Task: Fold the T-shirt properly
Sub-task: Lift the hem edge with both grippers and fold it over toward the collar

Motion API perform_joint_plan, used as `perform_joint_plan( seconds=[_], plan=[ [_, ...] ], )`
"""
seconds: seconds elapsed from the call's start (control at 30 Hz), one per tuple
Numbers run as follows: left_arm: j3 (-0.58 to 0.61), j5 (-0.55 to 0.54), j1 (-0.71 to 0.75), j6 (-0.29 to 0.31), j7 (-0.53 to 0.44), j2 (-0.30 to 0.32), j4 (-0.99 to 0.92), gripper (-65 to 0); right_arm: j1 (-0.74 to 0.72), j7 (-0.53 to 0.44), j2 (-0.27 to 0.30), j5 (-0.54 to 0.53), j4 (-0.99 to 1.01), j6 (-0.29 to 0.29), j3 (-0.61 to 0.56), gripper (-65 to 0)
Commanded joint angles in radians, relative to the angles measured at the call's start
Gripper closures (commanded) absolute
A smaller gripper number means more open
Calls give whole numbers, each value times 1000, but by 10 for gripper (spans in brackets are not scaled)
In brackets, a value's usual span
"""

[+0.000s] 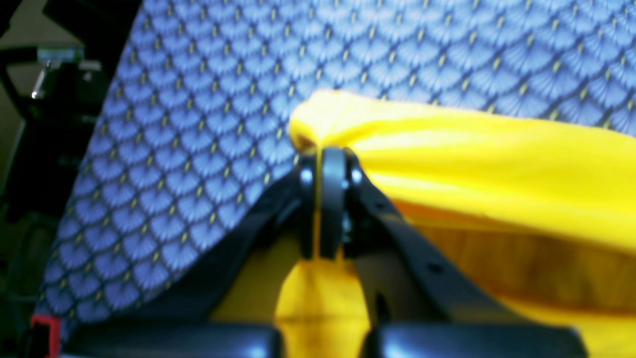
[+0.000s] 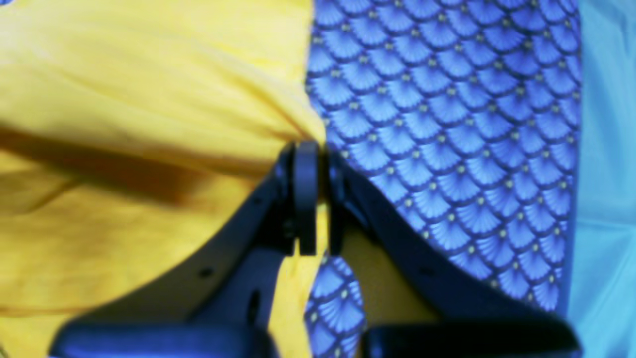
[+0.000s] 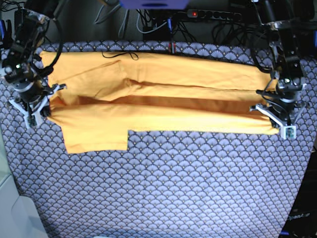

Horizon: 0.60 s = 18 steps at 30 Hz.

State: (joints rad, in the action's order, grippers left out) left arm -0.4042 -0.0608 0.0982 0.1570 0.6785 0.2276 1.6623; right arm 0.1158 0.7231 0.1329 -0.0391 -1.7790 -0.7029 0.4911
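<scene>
T-shirt stretched across the far half of the patterned tablecloth, from its left edge to its right edge — one sleeve hangs toward the near side. Left gripper pinches one bunched end; right gripper pinches the other — both jaws pressed together on fabric.

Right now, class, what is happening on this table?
A two-armed robot is folding a yellow-orange T-shirt on a blue patterned tablecloth. The left end effector and the right end effector are each shut on an end of the shirt, holding a lengthwise fold stretched between them. One sleeve lies flat.
</scene>
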Motion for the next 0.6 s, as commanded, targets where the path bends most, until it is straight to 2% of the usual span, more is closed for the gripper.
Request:
perform_joint_plan(
  seconds=[0.0, 0.27, 0.43, 0.57],
  plan=[
    [-8, 2, -5, -7, -30, 14, 35, 0, 9, -20, 14, -12, -38, 5, 5, 0],
    [-9, -3, 81, -7, -30, 14, 118, 0, 115, -27, -43, -9, -121, 5, 10, 0],
    [-81, -93, 107, -7, -30, 17, 124, 0, 137, -27, -66, -6, -120, 5, 44, 0],
    [-111, -112, 107, -7, -30, 22, 109, 0, 152, -29, -62, -9, -121, 5, 44, 0]
  ],
)
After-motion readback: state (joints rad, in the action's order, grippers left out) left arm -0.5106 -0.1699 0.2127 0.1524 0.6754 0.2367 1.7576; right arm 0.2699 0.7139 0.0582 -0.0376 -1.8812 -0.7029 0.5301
